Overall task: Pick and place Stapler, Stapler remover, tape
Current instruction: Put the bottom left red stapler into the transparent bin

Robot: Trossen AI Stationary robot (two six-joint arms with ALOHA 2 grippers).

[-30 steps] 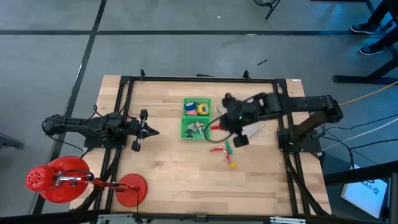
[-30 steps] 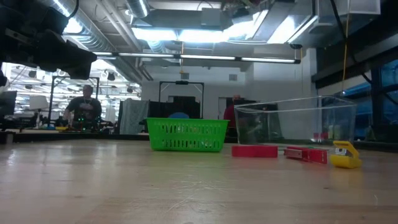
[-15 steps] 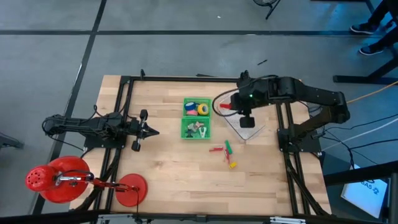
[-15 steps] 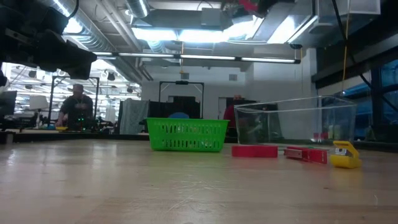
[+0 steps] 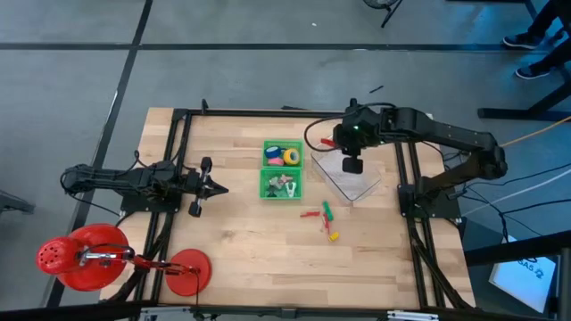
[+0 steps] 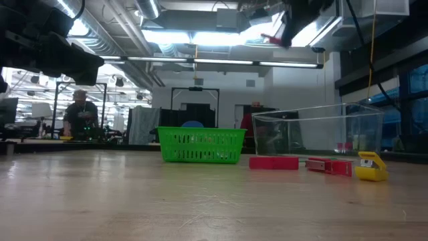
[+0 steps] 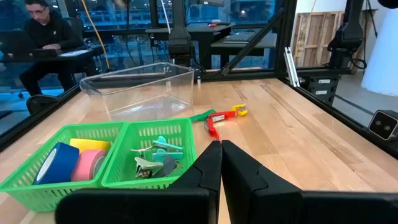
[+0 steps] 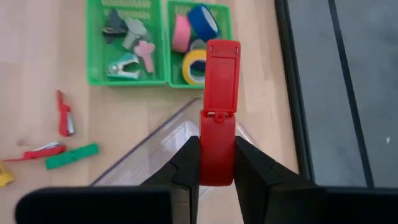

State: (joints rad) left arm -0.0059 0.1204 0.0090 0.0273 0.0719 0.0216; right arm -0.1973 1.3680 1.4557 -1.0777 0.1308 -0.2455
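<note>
Right now the wooden table [image 5: 241,259] spreads under me, its black frame around the edges. Toward 3 o'clock of centre sits the clear plastic bin [image 5: 352,183], and I hold my right gripper [image 5: 328,143] above its far side, raised well off the table. My right fingers [image 8: 186,163] are clamped on the red stapler [image 8: 218,112], pinching its rear end so the body sticks out ahead of them; in the low view it shows high up near the ceiling lights [image 6: 275,37].

At 12 o'clock of centre stands the green basket [image 5: 283,170], two compartments. The far one holds the tape [image 5: 291,157], blue, yellow and pink rolls touching each other; the near one holds the staple removers [image 5: 280,185], a jumble of small claw pieces.

My left gripper [image 5: 217,188] waits at 9 o'clock, low over the table, fingers pressed together with nothing between them.

At 5 o'clock of centre lie loose staplers [image 5: 323,219]: red, green and yellow ones, near each other on the bare wood, apart from the bin.
</note>
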